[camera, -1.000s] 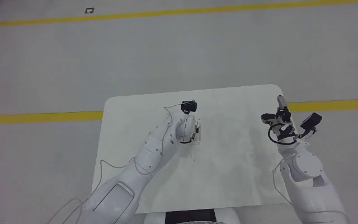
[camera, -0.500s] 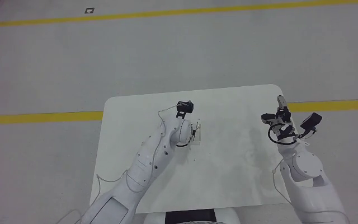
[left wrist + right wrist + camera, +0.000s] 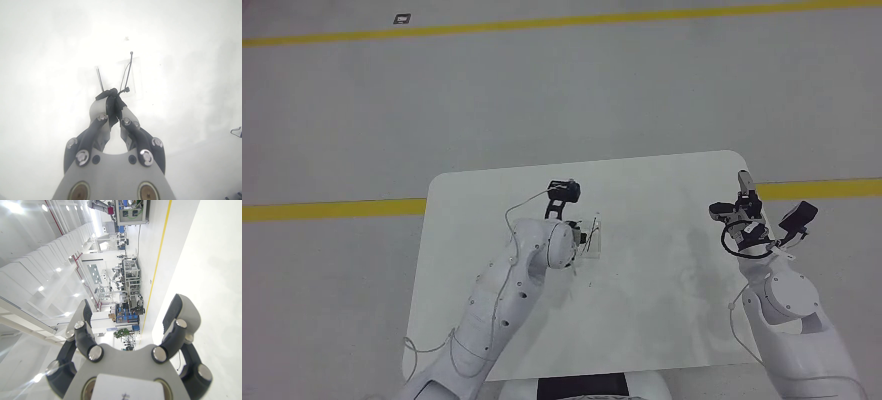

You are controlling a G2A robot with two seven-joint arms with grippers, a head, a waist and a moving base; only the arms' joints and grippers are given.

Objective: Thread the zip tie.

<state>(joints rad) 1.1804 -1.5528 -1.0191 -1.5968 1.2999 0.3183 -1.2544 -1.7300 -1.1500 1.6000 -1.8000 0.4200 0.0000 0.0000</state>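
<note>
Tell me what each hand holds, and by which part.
Left hand pinches a black zip tie by its strap near a head; right hand open, empty.

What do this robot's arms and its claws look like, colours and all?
The left arm and right arm are smooth, rounded white shells with thin cables running alongside. The left gripper and right gripper each have a grey metal base, black links with silver pins, and pale fingers faced with black pads.
</note>
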